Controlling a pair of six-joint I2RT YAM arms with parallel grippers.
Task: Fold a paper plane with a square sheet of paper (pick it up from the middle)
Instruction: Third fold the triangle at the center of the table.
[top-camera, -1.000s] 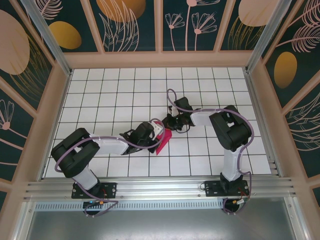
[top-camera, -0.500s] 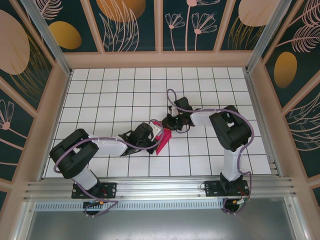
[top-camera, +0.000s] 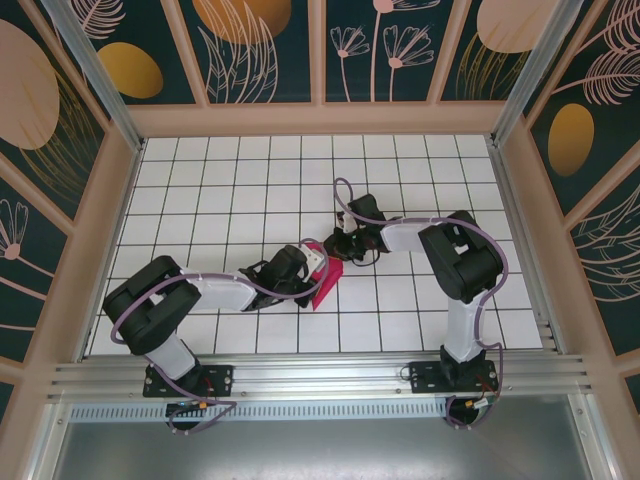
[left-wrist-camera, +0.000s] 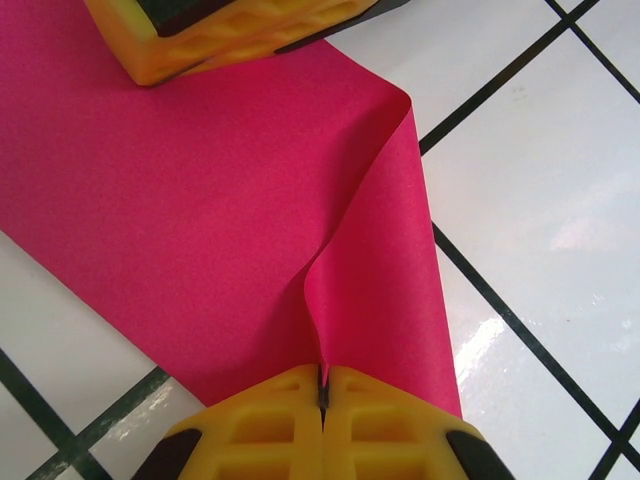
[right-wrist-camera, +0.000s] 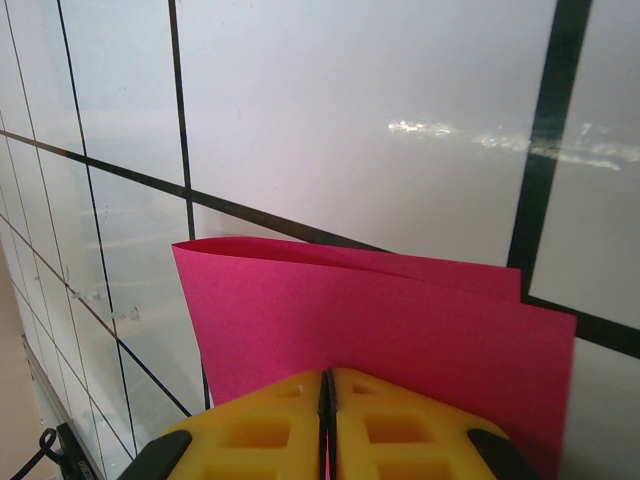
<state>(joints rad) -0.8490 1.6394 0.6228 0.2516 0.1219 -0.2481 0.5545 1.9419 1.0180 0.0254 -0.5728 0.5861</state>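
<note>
Plainly, the sheet of paper (top-camera: 325, 283) is only partway to being a plane. In the top view it lies close to the middle of the table (top-camera: 220, 190), a little toward 6 o'clock, as a narrow magenta strip running from 12 to 6 and partly lifted off the tiles. The right wrist view shows two layers (right-wrist-camera: 380, 320) with a soft rounded bend along the 9 o'clock edge. I judge that at least one fold is started but not pressed flat. The left wrist view shows a flap (left-wrist-camera: 380, 260) standing up from the flat part, curling over at 1 o'clock. No pointed nose or wing crease can be made out, so the sharpening of this fold, the nose folds and the wings all appear to be left.

The left gripper (left-wrist-camera: 322, 385) is clamped on the raised flap at its 6 o'clock edge, jaws pressed together on the paper. In the top view it sits at the sheet's 9 o'clock (top-camera: 308, 270). The right gripper (right-wrist-camera: 326, 385) is likewise closed on the doubled paper, and comes in from the sheet's 12 to 1 o'clock (top-camera: 338, 250). Its yellow fingers (left-wrist-camera: 240, 30) rest on the paper at the top of the left wrist view.

Around them are white tiles with black grid lines. Patterned wall panels (top-camera: 260, 40) stand at 12, 3 and 9 o'clock, and a metal rail (top-camera: 320, 378) carrying the arm bases runs along 6 o'clock. Nothing loose lies near. The likeliest hindrance, to my eye, is the two wrists crowding each other over so small a sheet.
</note>
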